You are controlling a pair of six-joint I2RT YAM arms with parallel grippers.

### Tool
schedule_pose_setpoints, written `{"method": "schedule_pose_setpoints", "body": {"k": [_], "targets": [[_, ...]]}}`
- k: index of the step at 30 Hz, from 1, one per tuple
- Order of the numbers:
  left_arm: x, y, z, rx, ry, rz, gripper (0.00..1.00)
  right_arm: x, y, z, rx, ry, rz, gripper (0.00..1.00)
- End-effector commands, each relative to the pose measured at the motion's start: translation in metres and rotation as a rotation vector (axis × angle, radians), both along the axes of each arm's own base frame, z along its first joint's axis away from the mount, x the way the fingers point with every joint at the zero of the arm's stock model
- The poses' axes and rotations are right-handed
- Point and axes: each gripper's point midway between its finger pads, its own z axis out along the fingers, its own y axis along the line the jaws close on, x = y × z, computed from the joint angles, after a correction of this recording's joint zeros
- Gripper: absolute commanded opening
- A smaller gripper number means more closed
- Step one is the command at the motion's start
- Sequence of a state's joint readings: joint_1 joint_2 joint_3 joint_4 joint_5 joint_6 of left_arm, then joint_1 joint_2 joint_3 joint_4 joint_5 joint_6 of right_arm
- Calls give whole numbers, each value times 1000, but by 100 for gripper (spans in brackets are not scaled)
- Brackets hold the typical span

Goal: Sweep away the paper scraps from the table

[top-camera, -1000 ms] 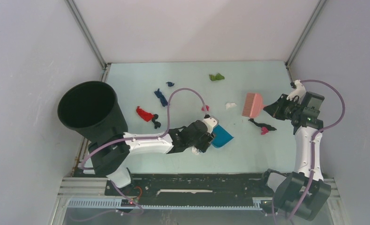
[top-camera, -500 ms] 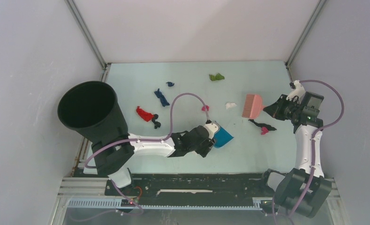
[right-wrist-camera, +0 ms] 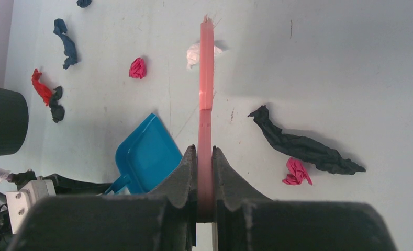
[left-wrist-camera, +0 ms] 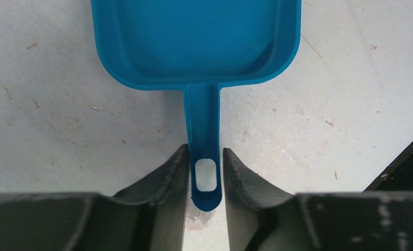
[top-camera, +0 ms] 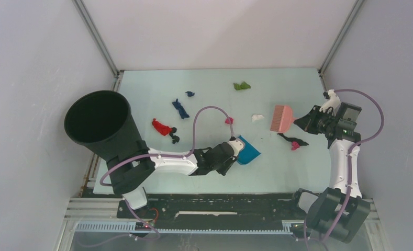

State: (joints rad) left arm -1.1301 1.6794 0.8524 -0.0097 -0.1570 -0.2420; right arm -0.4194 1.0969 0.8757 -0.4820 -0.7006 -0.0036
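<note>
Your left gripper (left-wrist-camera: 204, 152) sits low over the table (top-camera: 277, 175) with the handle of the blue dustpan (left-wrist-camera: 193, 42) between its fingers (left-wrist-camera: 167, 178). The fingers stand close on both sides of the handle, but you cannot tell whether they press it or only flank it; the dustpan lies flat on the table, its pan reaching away from the gripper.

Your right gripper (right-wrist-camera: 205, 152) is clamped tight on the handle of the pink brush (right-wrist-camera: 206, 68); the brush reaches out from the fingers toward the middle of the table, seen edge-on from the wrist.

The paper scraps (top-camera: 180, 109) lie loose across the table. A white scrap (right-wrist-camera: 196, 52) sits just beside the brush tip; a long black scrap (right-wrist-camera: 303, 146) and a magenta scrap (right-wrist-camera: 297, 171) lie together on the other side of the brush, near the right gripper; a second magenta scrap (right-wrist-camera: 137, 68) lies beyond the dustpan. A red scrap (right-wrist-camera: 41, 86) and a small black scrap (right-wrist-camera: 56, 104) touch each other near the black bin (top-camera: 97, 117) at the table's left edge; a green scrap (top-camera: 241, 86) lies alone toward the far edge.
</note>
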Motion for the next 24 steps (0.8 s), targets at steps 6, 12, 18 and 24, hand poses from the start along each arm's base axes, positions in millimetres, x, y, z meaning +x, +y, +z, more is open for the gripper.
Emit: {"method": "schedule_pose_setpoints", "body": {"k": [6,12,18,24], "targets": [[13,-6,68,-27,-88,7,24,4,-4,10,-25,-44,12,0],[41,28,124,69,-152,139,6,5,-2,15,-31,-61,14,0],[100,115,165,143,-166,491,0,4,58,28,-110,-58,196,0],[122,174,180,-91,-200,735,0,-16,157,42,-105,-54,579,0]]}}
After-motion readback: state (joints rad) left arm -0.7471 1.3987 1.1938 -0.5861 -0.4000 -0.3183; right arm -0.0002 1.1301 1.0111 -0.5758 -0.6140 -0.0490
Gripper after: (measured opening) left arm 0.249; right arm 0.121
